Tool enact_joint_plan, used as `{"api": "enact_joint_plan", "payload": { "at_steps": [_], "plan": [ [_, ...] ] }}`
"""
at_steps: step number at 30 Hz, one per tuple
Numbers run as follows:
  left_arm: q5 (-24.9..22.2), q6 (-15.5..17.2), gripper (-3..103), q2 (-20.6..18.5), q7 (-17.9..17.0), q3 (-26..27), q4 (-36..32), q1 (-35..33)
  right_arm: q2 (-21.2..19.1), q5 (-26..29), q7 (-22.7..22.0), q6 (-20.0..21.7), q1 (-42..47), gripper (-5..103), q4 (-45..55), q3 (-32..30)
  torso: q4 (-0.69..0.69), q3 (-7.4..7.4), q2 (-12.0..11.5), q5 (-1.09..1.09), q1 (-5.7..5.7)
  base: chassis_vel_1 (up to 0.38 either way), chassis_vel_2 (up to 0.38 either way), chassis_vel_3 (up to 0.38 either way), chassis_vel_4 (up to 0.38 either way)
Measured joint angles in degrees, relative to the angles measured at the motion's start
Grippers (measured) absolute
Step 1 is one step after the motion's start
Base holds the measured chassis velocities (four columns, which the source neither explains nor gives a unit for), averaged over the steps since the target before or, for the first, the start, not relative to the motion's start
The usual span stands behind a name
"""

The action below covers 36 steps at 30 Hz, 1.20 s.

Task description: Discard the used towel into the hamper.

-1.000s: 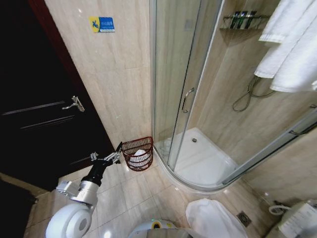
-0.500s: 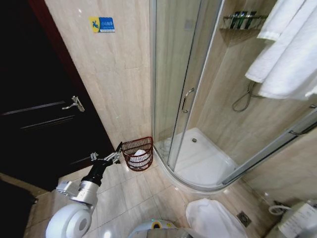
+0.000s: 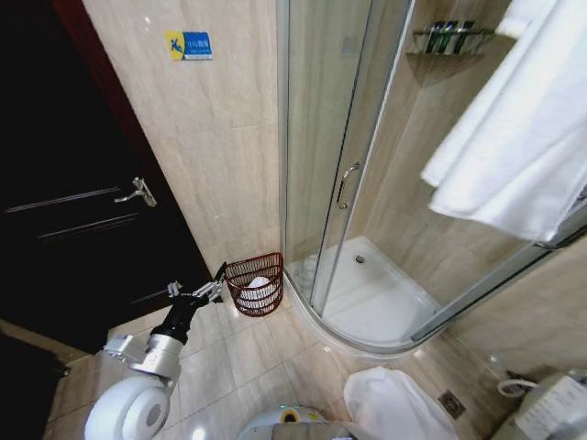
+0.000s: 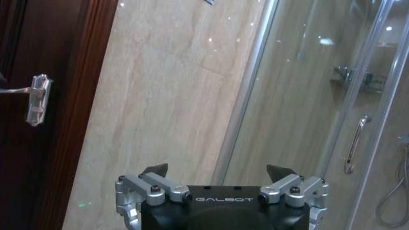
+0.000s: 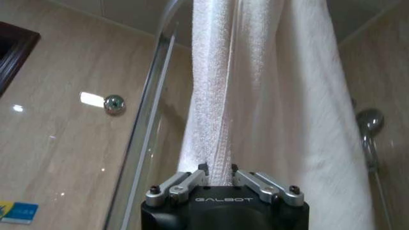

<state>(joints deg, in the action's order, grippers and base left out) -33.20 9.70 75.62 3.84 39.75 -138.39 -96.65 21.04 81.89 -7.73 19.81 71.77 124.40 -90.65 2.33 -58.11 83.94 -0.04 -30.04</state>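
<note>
The right gripper is clenched on a white towel — its fingers pinch a fold of the terry cloth, which hangs in long pleats. In the head view the towel hangs at the upper right, in front of the glass shower enclosure. The hamper stands on the tiled floor at the foot of the beige wall, just left of the shower's curved base, with something white lying inside it. The left gripper hovers low, just left of the hamper's rim, fingers spread and holding nothing — in its wrist view the two fingertips stand well apart before the wall. A dark door is at the left.
</note>
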Motion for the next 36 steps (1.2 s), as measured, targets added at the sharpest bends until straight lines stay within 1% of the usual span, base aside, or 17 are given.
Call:
{"api": "enact_joint_plan", "payload": {
  "at_steps": [1, 4, 6, 9, 11, 15, 17, 18, 20, 22, 25, 26, 29, 30, 33, 34, 36],
  "plan": [
    [0.0, 0.0, 100, 0.0, 0.0, 0.0, 0.0, 0.0, 0.0, 0.0, 0.0, 0.0, 0.0, 8, 0.0, 0.0, 0.00, 0.00, 0.0, 0.00, 0.00, 0.000, 0.000, 0.000, 0.000],
    [0.0, 0.0, 100, 0.0, 0.0, 0.0, 0.0, 0.0, 3.1, 0.0, 0.5, 0.7, 1.1, 8, 1.9, 0.5, 0.00, 0.00, 0.0, 0.01, 0.00, 0.000, 0.000, 0.000, 0.000],
    [0.0, 0.0, 100, 0.0, 0.0, 0.0, 0.0, 0.0, 3.7, 0.0, 0.6, 0.8, 1.3, 8, 2.2, 0.6, 0.00, 0.00, 0.0, 0.00, 0.01, 0.000, 0.000, 0.000, 0.000],
    [0.0, 0.0, 100, 0.0, 0.0, 0.0, 0.0, 0.0, 7.5, 0.0, 2.3, 2.7, 3.2, 8, 2.6, 0.8, 0.00, 0.00, 0.0, 0.04, 0.00, 0.000, 0.000, 0.000, 0.000],
    [0.0, 0.0, 100, 0.0, 0.0, 0.0, 0.0, 0.0, 8.0, -0.1, 2.5, 2.8, 3.6, 8, 2.6, 0.7, 0.00, 0.00, 0.0, 0.04, 0.00, 0.000, 0.000, 0.000, 0.000],
    [0.0, 0.0, 100, 0.0, 0.0, 0.0, 0.0, 0.0, 12.7, -2.9, 4.5, 2.9, 7.5, 8, 2.7, 1.2, -0.01, -0.01, 0.0, 0.06, 0.00, 0.000, 0.000, 0.000, 0.000],
    [0.0, 0.0, 100, 0.0, 0.0, 0.0, 0.0, 0.0, 13.1, -3.1, 4.6, 2.9, 7.7, 8, 2.7, 1.4, -0.01, -0.01, 0.0, 0.07, 0.00, 0.000, 0.000, 0.000, 0.000],
    [0.0, 0.0, 100, 0.0, 0.0, 0.0, 0.0, 0.0, 14.8, -4.6, 5.2, 2.7, 8.9, 8, 3.1, 1.9, 0.00, -0.01, 0.0, 0.04, 0.00, 0.000, 0.000, 0.000, 0.000],
    [0.0, 0.0, 100, 0.0, 0.0, 0.0, 0.0, 0.0, 16.5, -6.1, 5.9, 2.2, 10.3, 8, 3.9, 2.3, 0.00, -0.01, 0.0, 0.03, 0.00, 0.000, 0.000, 0.000, 0.000],
    [0.0, 0.0, 100, 0.0, 0.0, 0.0, 0.0, 0.0, 16.8, -6.3, 6.0, 2.1, 10.6, 8, 4.1, 2.3, 0.00, -0.01, 0.0, 0.04, 0.00, 0.000, 0.000, 0.000, 0.000],
    [0.0, 0.0, 100, 0.0, 0.0, 0.0, 0.0, 0.0, 20.5, -8.7, 7.7, 1.1, 13.8, 8, 6.6, 2.7, 0.00, -0.01, 0.0, 0.04, 0.00, 0.000, 0.000, 0.000, 0.000],
    [0.0, 0.0, 100, 0.0, 0.0, 0.0, 0.0, 0.0, 20.5, -8.7, 7.7, 1.1, 13.8, 8, 6.6, 2.7, 0.00, -0.01, 0.0, 0.04, 0.00, 0.000, 0.000, 0.000, 0.000],
    [0.0, 0.0, 100, 0.0, 0.0, 0.0, 0.0, 0.0, 23.8, -11.1, 8.8, -0.3, 15.8, 8, 9.6, 2.7, 0.00, -0.01, 0.0, 0.06, 0.00, 0.000, 0.000, 0.000, 0.000],
    [0.0, 0.0, 100, 0.0, 0.0, 0.0, 0.0, 0.0, 23.8, -11.1, 8.8, -0.3, 15.8, 8, 9.6, 2.7, 0.00, -0.01, 0.0, 0.06, 0.00, 0.000, 0.000, 0.000, 0.000],
    [0.0, 0.0, 100, 0.0, 0.0, 0.0, 0.0, 0.0, 27.4, -13.9, 9.3, -5.5, 16.7, 8, 13.9, 2.5, 0.00, -0.01, 0.0, 0.06, 0.00, 0.000, 0.000, 0.000, 0.000],
    [0.0, 0.0, 100, 0.0, 0.0, 0.0, 0.0, 0.0, 27.4, -13.9, 9.3, -5.5, 16.7, 8, 13.9, 2.5, 0.00, -0.01, 0.0, 0.06, 0.00, 0.000, 0.000, 0.000, 0.000],
    [0.0, 0.0, 100, 0.0, 0.0, 0.0, 0.0, 0.0, 29.2, -15.9, 7.6, -7.8, 16.6, 8, 16.4, 2.0, 0.00, -0.01, 0.0, 0.04, 0.00, 0.000, 0.000, 0.000, 0.000]
  ]
}}
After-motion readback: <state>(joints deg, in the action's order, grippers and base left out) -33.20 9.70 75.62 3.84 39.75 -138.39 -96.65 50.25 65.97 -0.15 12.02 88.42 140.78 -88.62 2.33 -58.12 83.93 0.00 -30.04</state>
